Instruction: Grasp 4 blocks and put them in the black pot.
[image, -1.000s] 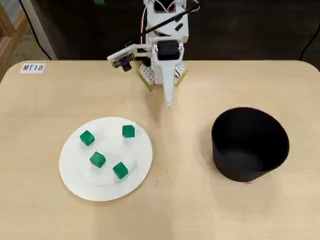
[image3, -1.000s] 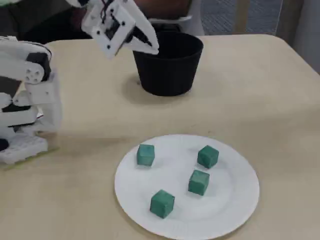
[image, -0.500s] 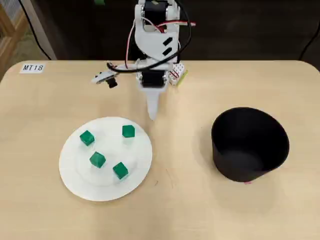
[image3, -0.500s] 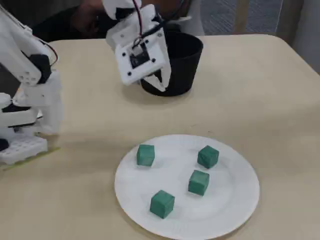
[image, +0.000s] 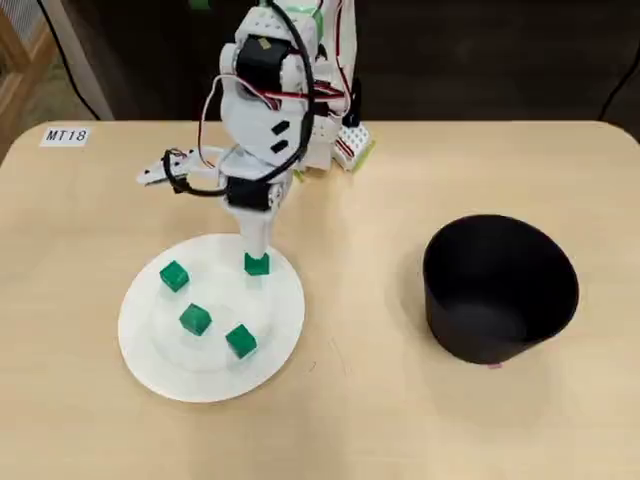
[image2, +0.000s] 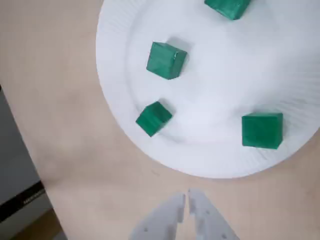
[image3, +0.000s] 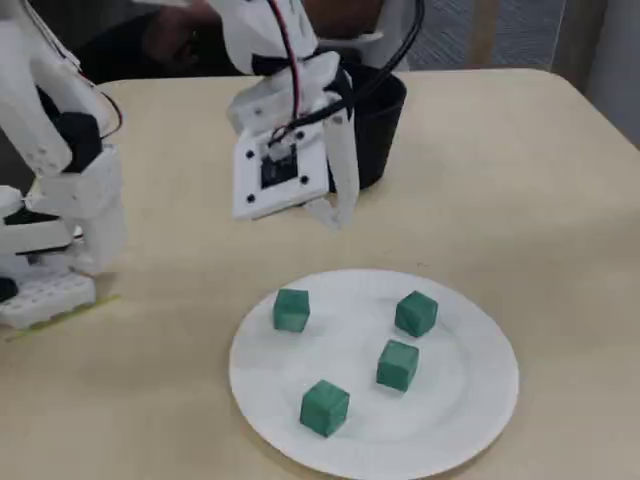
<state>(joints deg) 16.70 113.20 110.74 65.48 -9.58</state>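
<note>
Four green blocks lie on a white paper plate (image: 150, 350). The overhead view shows them (image: 174, 276), (image: 257, 264), (image: 195, 320), (image: 241, 341). The fixed view shows the same blocks (image3: 291, 309), (image3: 416, 313), (image3: 398, 364), (image3: 325, 407) on the plate (image3: 470, 400). My gripper (image3: 335, 217) hangs above the plate's far edge, shut and empty. In the wrist view the gripper (image2: 186, 197) is over bare table just off the plate (image2: 225, 85), with the nearest block (image2: 153, 118) ahead. The black pot (image: 480, 340) stands empty to the right in the overhead view.
The arm's white base (image3: 60, 230) stands at the left of the fixed view. A label reading MT18 (image: 66, 135) is stuck to the table's back left corner. The pot (image3: 385, 130) sits behind the gripper in the fixed view.
</note>
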